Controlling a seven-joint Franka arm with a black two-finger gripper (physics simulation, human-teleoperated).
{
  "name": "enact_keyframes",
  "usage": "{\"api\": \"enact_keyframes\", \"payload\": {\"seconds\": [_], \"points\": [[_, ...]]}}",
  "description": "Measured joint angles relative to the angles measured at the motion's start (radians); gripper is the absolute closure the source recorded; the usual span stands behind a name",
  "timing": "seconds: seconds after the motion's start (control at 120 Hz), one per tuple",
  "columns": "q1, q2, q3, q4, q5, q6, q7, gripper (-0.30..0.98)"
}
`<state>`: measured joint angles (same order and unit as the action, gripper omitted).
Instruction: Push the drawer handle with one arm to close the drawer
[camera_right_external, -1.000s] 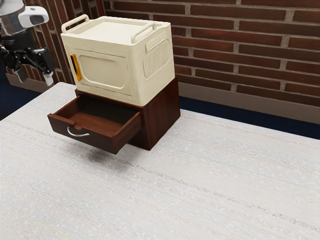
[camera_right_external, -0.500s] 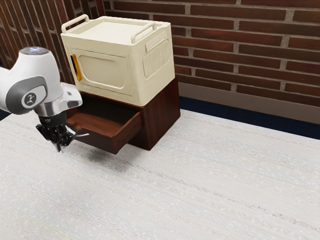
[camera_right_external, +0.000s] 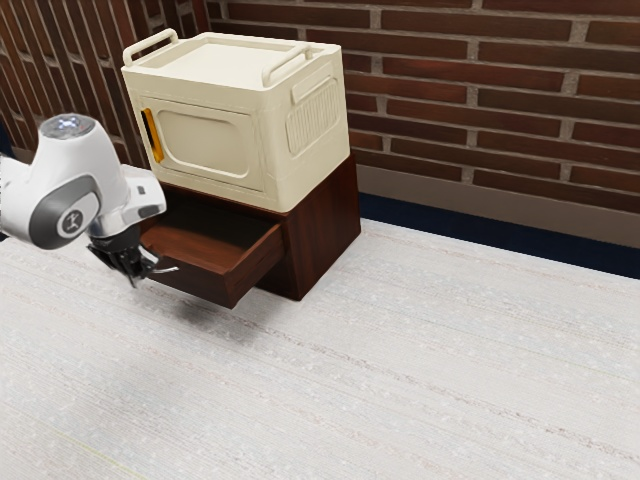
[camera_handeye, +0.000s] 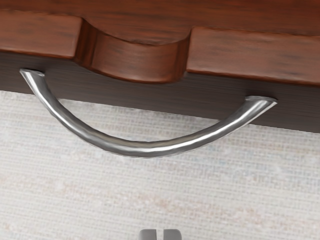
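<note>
My gripper is at the outer side of the pulled-out drawer, close by its curved silver handle, with its fingers brought together and nothing seen between them. The brown wooden drawer stands open from its cabinet. In the wrist view the handle bows out from the drawer front, below a rounded notch. The gripper tips are side by side, a narrow slit between them, apart from the handle in that picture. My hand and arm hide the drawer's near left corner in the exterior view.
A cream storage box with two top handles and a yellow latch rests on the cabinet. The white, streaked tabletop spreads out around the cabinet. Brick walls rise behind.
From the exterior view's upper left, my hand came down to the drawer's front, and its fingers closed. Over the last half second it shifted slightly toward the handle. The drawer has not visibly moved.
</note>
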<state>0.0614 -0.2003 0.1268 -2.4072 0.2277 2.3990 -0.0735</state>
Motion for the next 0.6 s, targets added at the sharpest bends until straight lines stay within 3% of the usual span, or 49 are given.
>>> {"api": "enact_keyframes", "payload": {"seconds": [0.375,0.6], "points": [[0.023,0.088,-0.001,0.022,0.000,0.107,0.055,0.79],[0.025,0.180,-0.006,0.122,-0.003,0.126,0.078,0.79]]}}
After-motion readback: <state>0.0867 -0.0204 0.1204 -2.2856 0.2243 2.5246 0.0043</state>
